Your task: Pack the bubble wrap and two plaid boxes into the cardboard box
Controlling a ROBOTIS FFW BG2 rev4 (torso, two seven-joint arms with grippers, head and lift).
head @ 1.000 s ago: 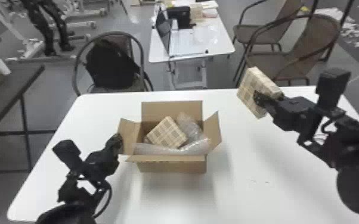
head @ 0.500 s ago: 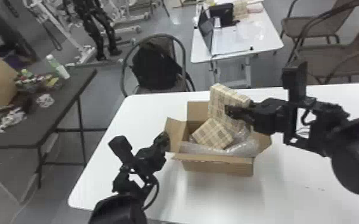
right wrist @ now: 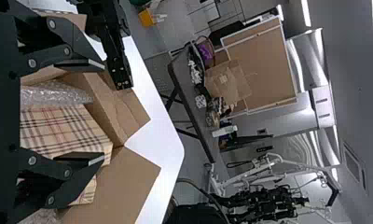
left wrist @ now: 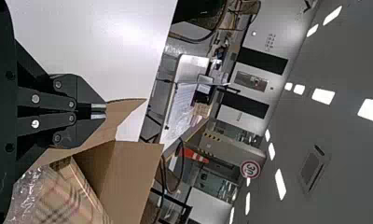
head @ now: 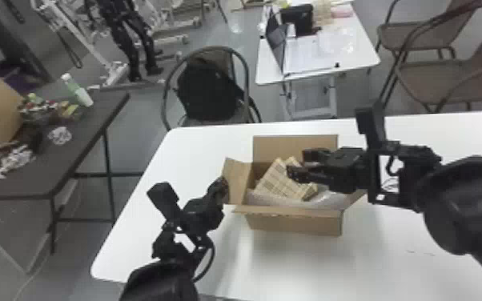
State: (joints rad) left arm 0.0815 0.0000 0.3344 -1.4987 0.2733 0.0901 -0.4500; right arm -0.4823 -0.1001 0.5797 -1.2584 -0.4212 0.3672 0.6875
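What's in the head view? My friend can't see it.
Open cardboard box with plaid boxes and bubble wrap inside, on a white table. The robot's right gripper is open over it; the left gripper is beside a flap.

1. The lower part of the clear bubble wrap [head: 288, 202] is hidden behind the near wall of the brown cardboard box [head: 292, 224].
2. In the right wrist view, the black right end effector [head: 297, 164] hides parts of one tan plaid box [right wrist: 63, 128] and the other tan plaid box [right wrist: 87, 192].
3. The black left arm [head: 160, 284] is cut off by the head view's bottom edge.
4. Small objects [head: 40, 112] on the dark side surface [head: 88, 128] are too blurred to tell.
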